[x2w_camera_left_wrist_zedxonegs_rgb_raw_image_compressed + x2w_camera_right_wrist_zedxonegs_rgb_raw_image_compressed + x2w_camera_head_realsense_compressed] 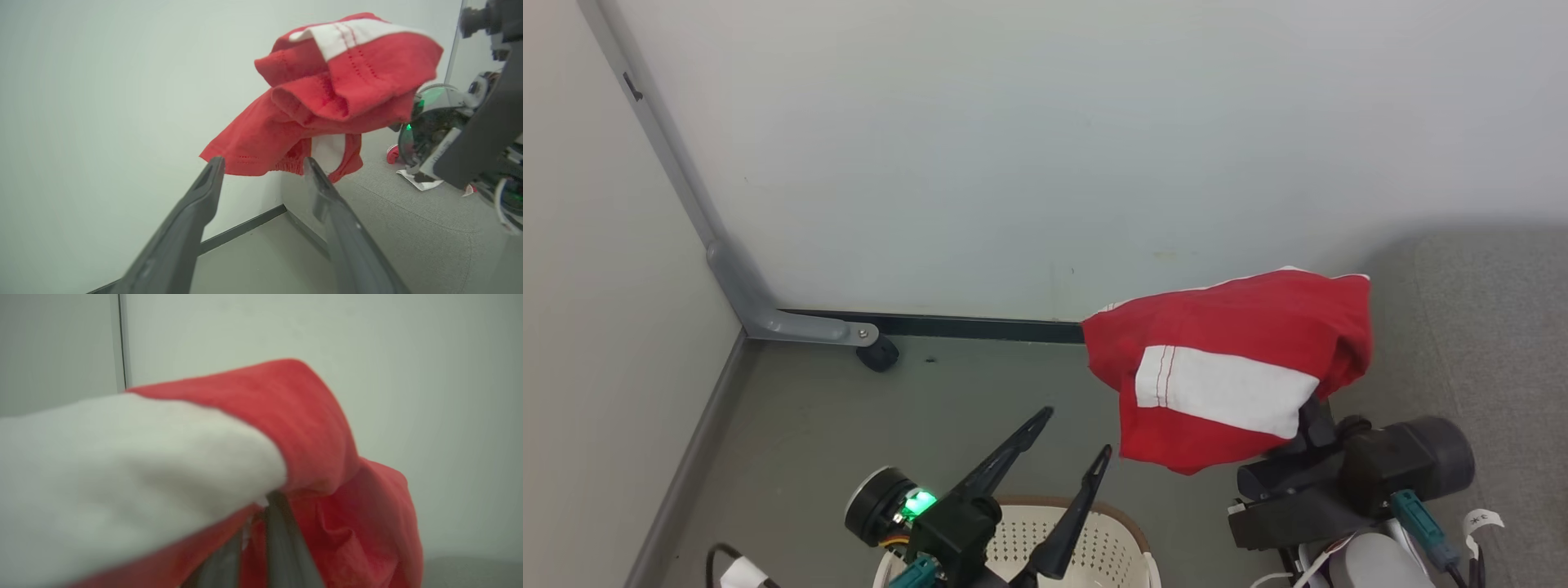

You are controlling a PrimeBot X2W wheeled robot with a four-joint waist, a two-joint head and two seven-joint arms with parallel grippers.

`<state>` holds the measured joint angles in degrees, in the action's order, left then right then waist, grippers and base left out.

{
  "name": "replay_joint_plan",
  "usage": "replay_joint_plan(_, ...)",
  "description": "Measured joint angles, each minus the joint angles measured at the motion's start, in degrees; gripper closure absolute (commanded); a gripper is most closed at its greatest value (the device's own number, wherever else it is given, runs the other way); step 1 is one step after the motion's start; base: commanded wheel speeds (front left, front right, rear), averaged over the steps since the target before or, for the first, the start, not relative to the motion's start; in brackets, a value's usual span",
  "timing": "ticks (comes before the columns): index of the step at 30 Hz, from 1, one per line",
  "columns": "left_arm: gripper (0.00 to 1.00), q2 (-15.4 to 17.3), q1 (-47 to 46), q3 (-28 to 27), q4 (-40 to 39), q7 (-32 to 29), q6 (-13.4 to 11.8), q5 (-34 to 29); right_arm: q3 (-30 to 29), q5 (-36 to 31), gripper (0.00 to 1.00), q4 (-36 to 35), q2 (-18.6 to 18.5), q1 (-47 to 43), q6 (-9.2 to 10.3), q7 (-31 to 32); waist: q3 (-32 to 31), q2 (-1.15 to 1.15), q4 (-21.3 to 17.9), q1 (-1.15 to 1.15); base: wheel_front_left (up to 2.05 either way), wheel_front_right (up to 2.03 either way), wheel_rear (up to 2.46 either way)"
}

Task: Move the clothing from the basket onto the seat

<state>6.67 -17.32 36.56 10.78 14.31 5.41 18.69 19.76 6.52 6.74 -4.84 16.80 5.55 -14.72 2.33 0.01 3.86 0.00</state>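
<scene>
Right arm: raised at 4 o'clock of the head view, right gripper (261,543) clamped on the clothing (1241,327), fingers buried in fabric
Left arm: left gripper (1075,431) is held over the basket (1094,531) at 6 o'clock, fingers spread, nothing gripped
Basket: perforated wall is seen; contents cannot be told
Clothing: red, white panel, bunched, hung in the air at 3 o'clock, near the seat (1486,327)
</scene>
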Motion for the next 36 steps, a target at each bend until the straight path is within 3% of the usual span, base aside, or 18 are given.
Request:
replay_joint_plan(21,0.00,1.9,4.2,-14.2,7.8,0.0,-8.0,2.5,-4.4,-0.4,1.00,-4.6,-5.4,-3.9,-1.54,0.0,0.5,0.00,-0.8,0.00,0.00,0.00,0.00)
replay_joint_plan(36,0.00,1.8,12.0,-18.9,9.3,0.0,-9.2,2.8,-8.2,-0.4,1.00,-6.7,-5.7,-7.2,-1.44,0.0,-0.3,0.00,-1.9,0.00,0.00,0.00,0.00)
